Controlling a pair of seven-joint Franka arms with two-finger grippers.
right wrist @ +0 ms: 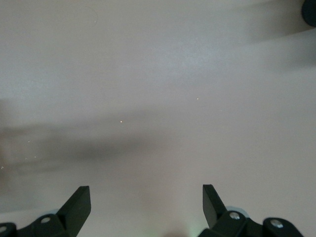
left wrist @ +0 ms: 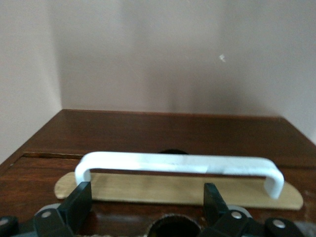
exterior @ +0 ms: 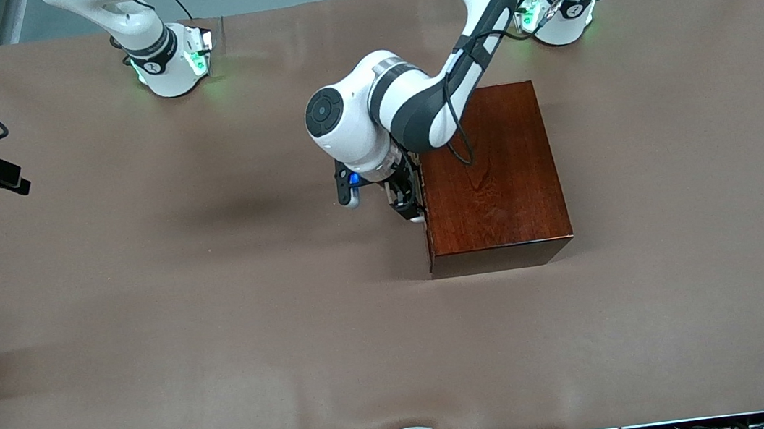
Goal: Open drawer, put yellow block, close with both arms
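Mahogany box (exterior: 491, 179) on the worktop (exterior: 222, 336); left pincer (left wrist: 143, 210) gapes at its handle (left wrist: 180, 165); right pincer (right wrist: 145, 210) waits, fingers apart.

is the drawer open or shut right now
Shut. The drawer front sits flush with the mahogany box, no tray showing. The open left gripper faces the white handle.

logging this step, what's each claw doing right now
left claw: open, at the drawer's white handle, not gripping it
right claw: open, holding nothing, over bare table
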